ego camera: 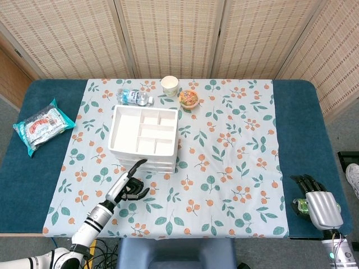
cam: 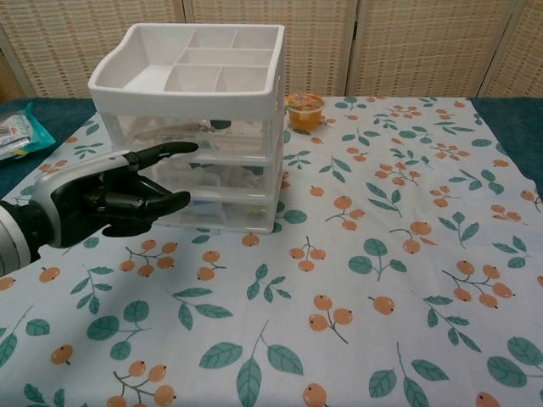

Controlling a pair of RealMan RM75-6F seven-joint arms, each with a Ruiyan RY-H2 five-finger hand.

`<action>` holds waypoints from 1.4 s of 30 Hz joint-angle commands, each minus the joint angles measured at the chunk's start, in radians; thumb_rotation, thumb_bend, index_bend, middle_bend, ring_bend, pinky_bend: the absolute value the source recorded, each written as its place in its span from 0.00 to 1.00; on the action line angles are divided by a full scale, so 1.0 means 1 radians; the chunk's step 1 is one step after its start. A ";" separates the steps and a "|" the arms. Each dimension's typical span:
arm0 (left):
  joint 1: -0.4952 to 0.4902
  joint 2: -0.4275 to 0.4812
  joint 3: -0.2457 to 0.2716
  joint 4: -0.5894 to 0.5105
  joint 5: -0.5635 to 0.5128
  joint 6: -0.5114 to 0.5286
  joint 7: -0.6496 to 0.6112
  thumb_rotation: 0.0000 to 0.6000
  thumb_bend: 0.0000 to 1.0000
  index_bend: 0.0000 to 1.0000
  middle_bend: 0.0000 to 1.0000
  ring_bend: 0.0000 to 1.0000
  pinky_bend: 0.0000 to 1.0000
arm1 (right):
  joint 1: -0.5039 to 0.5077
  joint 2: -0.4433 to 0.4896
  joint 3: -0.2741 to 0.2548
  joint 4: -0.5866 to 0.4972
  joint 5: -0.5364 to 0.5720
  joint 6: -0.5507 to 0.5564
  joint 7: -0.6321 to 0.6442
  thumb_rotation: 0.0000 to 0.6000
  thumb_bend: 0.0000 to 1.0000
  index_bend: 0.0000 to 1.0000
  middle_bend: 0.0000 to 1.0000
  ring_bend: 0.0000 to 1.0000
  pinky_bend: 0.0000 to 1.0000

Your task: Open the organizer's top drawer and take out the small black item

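Observation:
The white organizer (ego camera: pixel 144 137) (cam: pixel 196 93) has a divided tray on top and clear drawers below, all closed. A small dark item (cam: pixel 220 124) shows through the top drawer's front (cam: pixel 204 132). My left hand (ego camera: pixel 130 184) (cam: pixel 110 194) hovers in front of the drawers, empty, one finger stretched toward the top drawer and the others partly curled with the thumb apart. My right hand (ego camera: pixel 314 200) rests at the table's right front edge, fingers apart, holding a green can.
Behind the organizer stand a water bottle (ego camera: pixel 134 97), a paper cup (ego camera: pixel 169 84) and an orange jelly cup (ego camera: pixel 189 98) (cam: pixel 304 110). A snack packet (ego camera: pixel 42 124) lies at far left on the blue cloth. A floral tablecloth (ego camera: pixel 224 157) covers the table.

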State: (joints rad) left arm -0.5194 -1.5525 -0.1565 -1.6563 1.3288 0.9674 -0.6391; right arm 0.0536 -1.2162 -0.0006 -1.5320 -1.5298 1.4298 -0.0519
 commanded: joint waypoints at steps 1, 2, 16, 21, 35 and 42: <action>-0.005 -0.004 -0.001 0.005 0.011 -0.002 -0.012 1.00 0.36 0.00 0.88 0.97 1.00 | -0.001 0.000 0.000 0.001 0.002 -0.001 0.001 1.00 0.33 0.14 0.20 0.17 0.25; -0.007 -0.006 -0.001 0.007 0.015 -0.003 -0.018 1.00 0.36 0.00 0.88 0.97 1.00 | -0.001 0.000 -0.001 0.001 0.003 -0.001 0.001 1.00 0.33 0.14 0.20 0.17 0.25; -0.017 -0.031 -0.012 0.043 0.012 -0.002 -0.057 1.00 0.36 0.01 0.88 0.97 1.00 | -0.005 -0.002 -0.001 0.002 0.021 -0.009 -0.001 1.00 0.33 0.14 0.20 0.17 0.25; -0.022 -0.031 -0.024 0.049 0.007 -0.005 -0.081 1.00 0.36 0.05 0.88 0.98 1.00 | -0.005 -0.002 -0.001 -0.002 0.027 -0.015 -0.007 1.00 0.33 0.14 0.20 0.17 0.25; -0.031 -0.043 -0.041 0.072 -0.007 -0.013 -0.129 1.00 0.36 0.17 0.88 0.98 1.00 | -0.005 0.003 0.001 -0.009 0.038 -0.020 -0.011 1.00 0.33 0.14 0.20 0.17 0.25; -0.023 -0.042 -0.033 0.064 0.001 -0.004 -0.136 1.00 0.36 0.20 0.88 0.98 1.00 | -0.005 0.002 0.001 -0.010 0.039 -0.021 -0.012 1.00 0.33 0.14 0.20 0.17 0.25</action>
State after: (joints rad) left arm -0.5431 -1.5950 -0.1895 -1.5914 1.3290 0.9633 -0.7743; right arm 0.0484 -1.2138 0.0003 -1.5418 -1.4907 1.4086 -0.0636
